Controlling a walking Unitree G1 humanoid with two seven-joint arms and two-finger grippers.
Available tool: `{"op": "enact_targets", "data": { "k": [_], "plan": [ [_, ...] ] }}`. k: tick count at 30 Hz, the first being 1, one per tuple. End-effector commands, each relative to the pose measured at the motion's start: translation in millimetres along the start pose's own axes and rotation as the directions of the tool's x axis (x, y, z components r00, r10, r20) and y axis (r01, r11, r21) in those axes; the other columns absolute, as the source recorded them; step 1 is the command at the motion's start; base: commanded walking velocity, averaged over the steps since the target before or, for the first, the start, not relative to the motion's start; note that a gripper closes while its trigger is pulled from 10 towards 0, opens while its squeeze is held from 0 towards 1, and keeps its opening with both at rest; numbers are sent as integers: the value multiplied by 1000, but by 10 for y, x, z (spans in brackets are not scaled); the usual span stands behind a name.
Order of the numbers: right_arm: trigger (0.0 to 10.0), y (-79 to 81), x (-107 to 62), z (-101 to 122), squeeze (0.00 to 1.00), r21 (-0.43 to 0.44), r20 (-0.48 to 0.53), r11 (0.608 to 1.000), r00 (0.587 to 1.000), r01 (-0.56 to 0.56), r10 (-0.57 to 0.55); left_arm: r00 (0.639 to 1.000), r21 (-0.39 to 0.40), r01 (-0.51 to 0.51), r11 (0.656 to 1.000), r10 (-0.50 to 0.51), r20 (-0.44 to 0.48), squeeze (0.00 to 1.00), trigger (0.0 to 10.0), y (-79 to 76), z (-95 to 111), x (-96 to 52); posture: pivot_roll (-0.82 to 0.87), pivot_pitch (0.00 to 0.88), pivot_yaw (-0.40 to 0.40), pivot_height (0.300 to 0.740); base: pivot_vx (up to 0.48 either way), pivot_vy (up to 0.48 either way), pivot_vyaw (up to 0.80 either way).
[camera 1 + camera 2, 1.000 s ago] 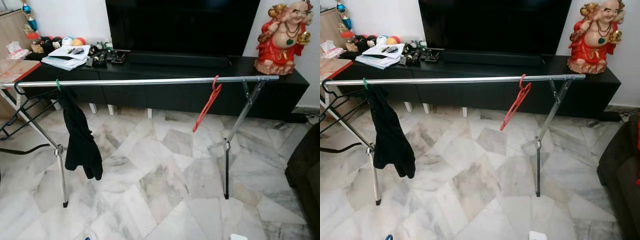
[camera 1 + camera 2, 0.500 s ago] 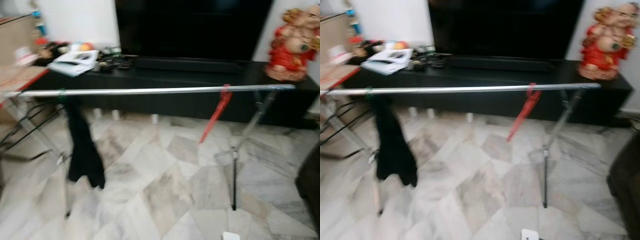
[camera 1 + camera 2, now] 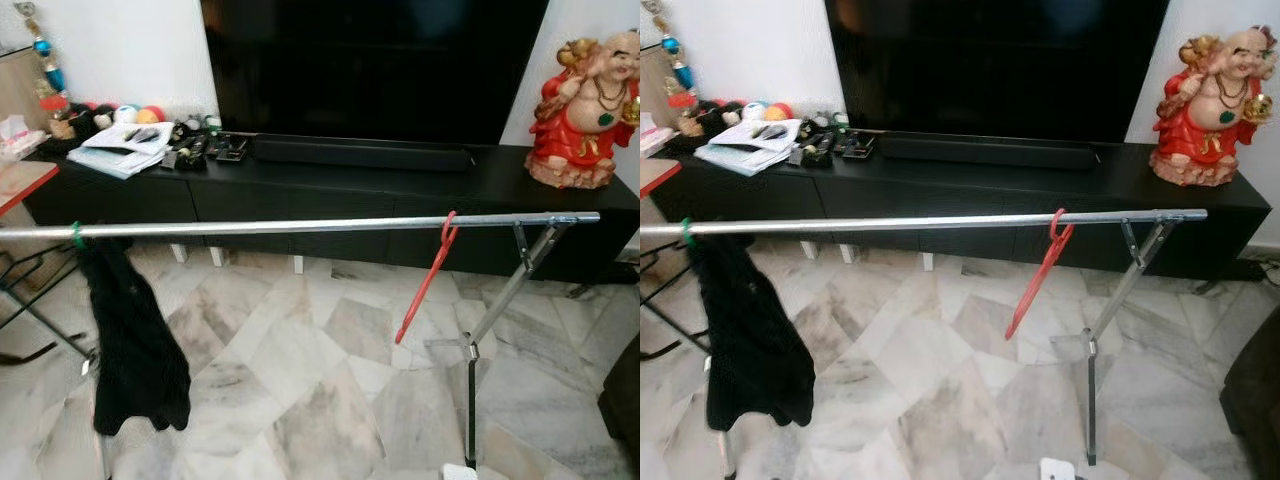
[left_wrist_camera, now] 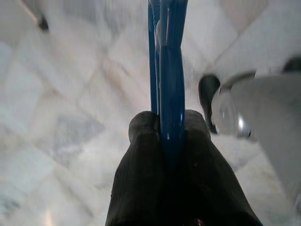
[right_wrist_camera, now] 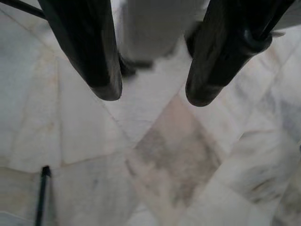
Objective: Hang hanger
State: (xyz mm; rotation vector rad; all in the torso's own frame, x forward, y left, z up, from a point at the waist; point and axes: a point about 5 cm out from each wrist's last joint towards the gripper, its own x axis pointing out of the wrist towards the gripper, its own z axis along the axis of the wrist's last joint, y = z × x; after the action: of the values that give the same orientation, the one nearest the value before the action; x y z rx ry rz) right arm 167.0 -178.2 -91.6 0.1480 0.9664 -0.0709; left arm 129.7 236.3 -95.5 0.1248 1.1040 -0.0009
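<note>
A silver clothes rail (image 3: 300, 226) runs across the room on folding legs. On its right part hangs a red hanger (image 3: 427, 280), tilted. At its left end a black garment (image 3: 130, 340) hangs from a green hook. In the left wrist view my left gripper (image 4: 168, 125) is shut on a blue hanger (image 4: 168, 61), held over the marble floor. My right gripper (image 5: 153, 96) stands open above the floor with nothing between its fingers.
Behind the rail stands a long black TV cabinet (image 3: 330, 180) with a dark TV, papers (image 3: 125, 150) and a red statue (image 3: 585, 110). A rail leg (image 3: 470, 400) stands at the right. A dark sofa edge (image 3: 625, 400) is at the far right. Marble floor lies in front.
The whole picture has shifted: the camera has moved nearer the rail, after a blurred frame. The rail, red hanger and black garment hang as before.
</note>
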Motion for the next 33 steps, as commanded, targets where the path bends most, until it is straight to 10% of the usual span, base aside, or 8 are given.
{"op": "enact_targets", "data": {
  "k": [1, 20, 29, 30, 31, 32, 33],
  "plan": [
    [10000, -42, -6, -11, 0, 1, -8, 1000, 1000, 11, -11, 1000, -1, 3, 1000, -3, 0, 0, 10000, -27, -3, 4, -26, 24, 38, 740, 420, 0, 0],
    [10000, -53, -11, -28, 0, -4, -15, 1000, 1000, 9, -9, 996, 17, 21, 1000, -22, 89, 0, 10000, -56, 83, 3, -17, 37, 28, 740, 279, 0, 0],
    [10000, -48, -9, -26, 0, -8, -17, 1000, 1000, 9, -9, 964, 394, 114, 912, -197, 178, 0, 10000, -161, 299, -13, -13, 43, 26, 740, 0, 0, 0],
    [10000, -48, -9, -26, 0, -8, -18, 1000, 1000, 8, -8, 765, 610, -63, 790, -354, 537, 0, 10000, -202, 856, -224, -10, 44, 26, 740, 0, 0, 0],
    [10000, -48, -9, -26, 0, -8, -18, 1000, 1000, 8, -8, 765, 610, -63, 790, -354, 537, 0, 10000, -202, 856, -224, -10, 44, 26, 740, 0, 0, 0],
    [10000, -52, -10, -29, 0, -10, -19, 1000, 1000, 8, -8, 630, 694, -135, 707, -480, 611, 0, 10000, -232, 1109, -382, -8, 44, 25, 740, 0, 0, 0],
    [10000, -53, -10, -29, 0, -11, -19, 1000, 1000, 8, -8, 646, 701, -122, 702, -480, 593, 0, 10000, -217, 1126, -370, -5, 44, 25, 740, 0, 0, 0]
  ]
}}
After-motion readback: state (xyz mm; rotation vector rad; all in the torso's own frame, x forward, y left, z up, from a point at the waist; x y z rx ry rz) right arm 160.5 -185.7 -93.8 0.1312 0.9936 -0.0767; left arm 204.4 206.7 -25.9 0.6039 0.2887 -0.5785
